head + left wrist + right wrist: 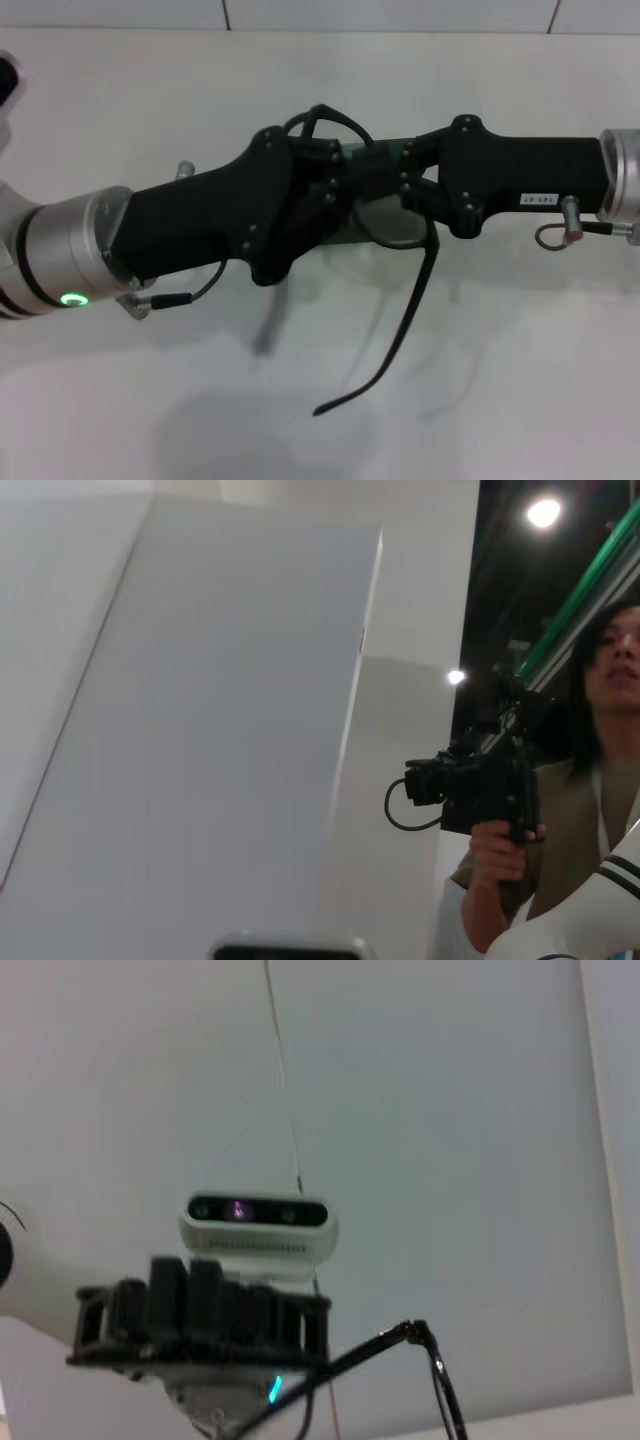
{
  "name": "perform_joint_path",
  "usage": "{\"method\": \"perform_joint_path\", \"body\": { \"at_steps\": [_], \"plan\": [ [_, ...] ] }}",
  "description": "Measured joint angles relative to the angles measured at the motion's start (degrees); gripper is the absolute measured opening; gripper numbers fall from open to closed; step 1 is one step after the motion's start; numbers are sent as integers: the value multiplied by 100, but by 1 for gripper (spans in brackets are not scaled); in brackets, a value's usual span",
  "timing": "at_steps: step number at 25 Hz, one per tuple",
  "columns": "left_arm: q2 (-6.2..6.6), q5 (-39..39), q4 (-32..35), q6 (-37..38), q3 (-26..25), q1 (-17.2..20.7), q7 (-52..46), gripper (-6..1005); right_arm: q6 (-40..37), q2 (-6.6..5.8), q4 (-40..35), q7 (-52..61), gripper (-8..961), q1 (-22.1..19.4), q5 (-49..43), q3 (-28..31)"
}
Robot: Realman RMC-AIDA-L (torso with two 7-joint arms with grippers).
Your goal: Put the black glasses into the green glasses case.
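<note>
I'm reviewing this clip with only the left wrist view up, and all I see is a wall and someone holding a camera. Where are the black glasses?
Observer: In the head view, the black glasses sit between the left gripper and the right gripper, which meet mid-scene above the table.
Operator: And the case?
Observer: The green glasses case lies right under both grippers, mostly hidden by them. I cannot tell whether it is open.
Operator: Are the glasses folded?
Observer: No. One temple arm hangs unfolded toward the robot, and its tip is well outside the case.
</note>
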Motion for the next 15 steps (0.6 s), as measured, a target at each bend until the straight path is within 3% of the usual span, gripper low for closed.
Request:
{"method": "perform_joint_path", "body": {
  "at_steps": [6,10,15],
  "plan": [
    [-9,-13,-276,-9,61,37,188,43,-129,74,-92,-16,61,9,12,79],
    [-21,-22,-485,-9,63,29,377,43,-238,189,-150,-19,61,88,-16,91],
    [-37,-110,-656,-29,46,14,611,43,-289,216,-161,-22,61,151,-24,52]
  ]
}}
